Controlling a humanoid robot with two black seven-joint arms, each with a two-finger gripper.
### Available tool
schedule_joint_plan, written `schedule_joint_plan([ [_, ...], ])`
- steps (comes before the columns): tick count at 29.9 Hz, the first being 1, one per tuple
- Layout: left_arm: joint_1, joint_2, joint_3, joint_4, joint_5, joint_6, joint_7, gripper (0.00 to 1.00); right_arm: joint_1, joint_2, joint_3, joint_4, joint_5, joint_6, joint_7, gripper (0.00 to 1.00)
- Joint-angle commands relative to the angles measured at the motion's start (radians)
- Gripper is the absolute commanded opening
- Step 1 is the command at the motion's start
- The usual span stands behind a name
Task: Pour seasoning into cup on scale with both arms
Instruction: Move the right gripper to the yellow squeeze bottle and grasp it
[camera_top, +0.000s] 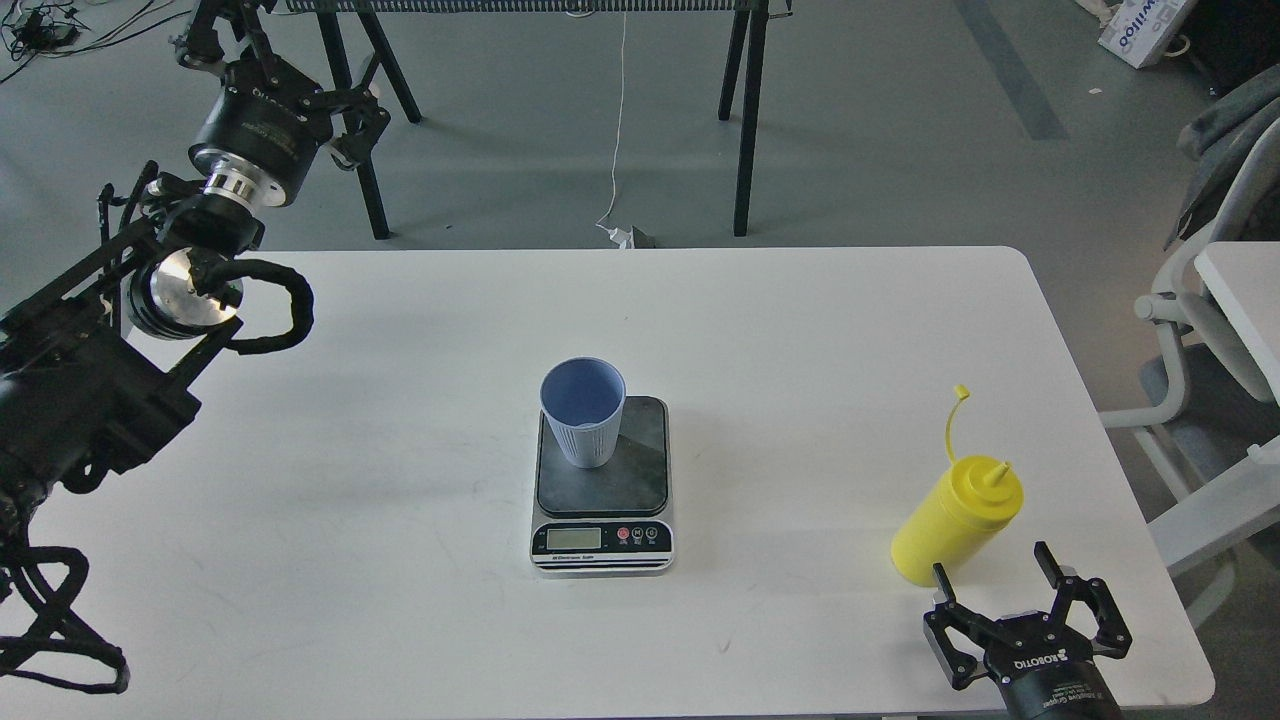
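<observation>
The seasoning, a bright yellow squeeze bottle of smooth plastic with a cone nozzle and its small cap dangling open on a thin tether, stands at the lower right of the frame on the white table. Just below it our right gripper points up at the bottle with its two black fingers spread wide, one tip beside the bottle's base, nothing held. We judge this to be the reach for the bottle, before any grasp or pour. The next move calls for sliding the fingers around the round body, closing firmly enough to lift without squeezing sauce out, and carrying it left toward the cup.

The cup, pale blue, tapered and finely ribbed low down, sits at frame centre on the rear left part of the scale, whose dark grey rounded platform has a dull sheen above a silver front with an LCD and buttons. Our left gripper hangs at the upper left, well apart from everything; its fingers stand wide open.
</observation>
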Motion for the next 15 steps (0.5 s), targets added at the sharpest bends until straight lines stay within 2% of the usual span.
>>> schedule_joint_plan([
  [1, -0.002, 0.008, 0.001, -0.004, 0.0, 0.0, 0.0, 1.0, 0.006, 0.007, -0.017, 0.002, -0.002, 0.0, 0.0, 0.98],
  [15, -0.003, 0.012, 0.003, -0.004, 0.003, 0.002, -0.002, 1.0, 0.1, 0.097, -0.02, -0.04, -0.016, 0.0, 0.012, 0.94],
])
